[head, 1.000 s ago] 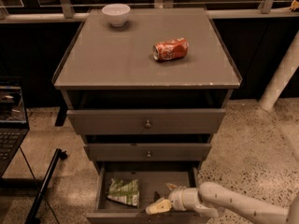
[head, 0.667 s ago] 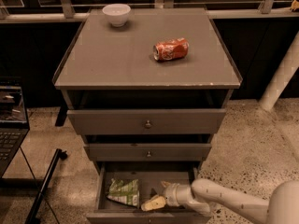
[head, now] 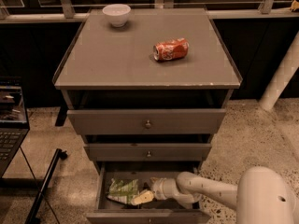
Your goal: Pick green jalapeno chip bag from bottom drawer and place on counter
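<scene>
ROBOT REACHES LOW FOR SNACK: the robot's arm stretches in from the R into the bottom drawer, which is pulled out well past the two knobbed drawers above so its tray can be got at from the front.

The gripper sits inside the tray, low and slanting down. Its pale tip is touching or just short of the R edge of the green jalapeno chip bag. Can't tell which, but the gripper is open. The bag lies flat and crumpled in the drawer's L half, not yet lifted.

The low, sideways approach looks forced by the middle drawer's front, which overhangs the back of the tray. A thin foil bag lying flat also prob. has to be taken from its edge.

Up top, the counter carries an orange-red soda can on its side, R of centre, and a white bowl at the back L, w/ bare surface along the front where the bag could go.

Vs. 1 sec. ago: the gripper has slid L from mid-drawer to the bag's edge, and more of the robot's pale body shows at btm R. Bag, can, bowl and drawers haven't moved.
</scene>
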### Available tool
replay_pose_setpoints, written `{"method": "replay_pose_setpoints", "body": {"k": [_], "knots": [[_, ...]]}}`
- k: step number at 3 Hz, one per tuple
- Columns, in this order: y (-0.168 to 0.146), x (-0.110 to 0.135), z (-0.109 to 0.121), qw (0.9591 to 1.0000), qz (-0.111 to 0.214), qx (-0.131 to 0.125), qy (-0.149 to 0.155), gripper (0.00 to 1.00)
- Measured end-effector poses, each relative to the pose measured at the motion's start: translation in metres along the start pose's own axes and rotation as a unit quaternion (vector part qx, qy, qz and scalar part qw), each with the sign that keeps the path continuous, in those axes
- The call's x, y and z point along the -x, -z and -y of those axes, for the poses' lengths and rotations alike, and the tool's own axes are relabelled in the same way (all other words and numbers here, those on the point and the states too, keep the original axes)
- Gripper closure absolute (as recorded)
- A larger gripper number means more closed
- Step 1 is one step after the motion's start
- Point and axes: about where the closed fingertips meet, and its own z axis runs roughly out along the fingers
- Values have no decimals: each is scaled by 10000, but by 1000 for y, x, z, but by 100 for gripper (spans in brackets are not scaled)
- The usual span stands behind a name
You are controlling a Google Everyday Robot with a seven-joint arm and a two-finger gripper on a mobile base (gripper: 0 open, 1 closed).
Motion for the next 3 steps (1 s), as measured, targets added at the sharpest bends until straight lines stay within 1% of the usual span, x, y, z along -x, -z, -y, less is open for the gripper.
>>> {"method": "replay_pose_setpoints", "body": {"k": [1, 2, 3], "knots": [[5, -10, 6, 9993, 140, -157, -294, 0], [-22, -14, 13, 9987, 265, -101, -414, 0], [-51, -9, 23, 9986, 356, -11, -383, 0]]}}
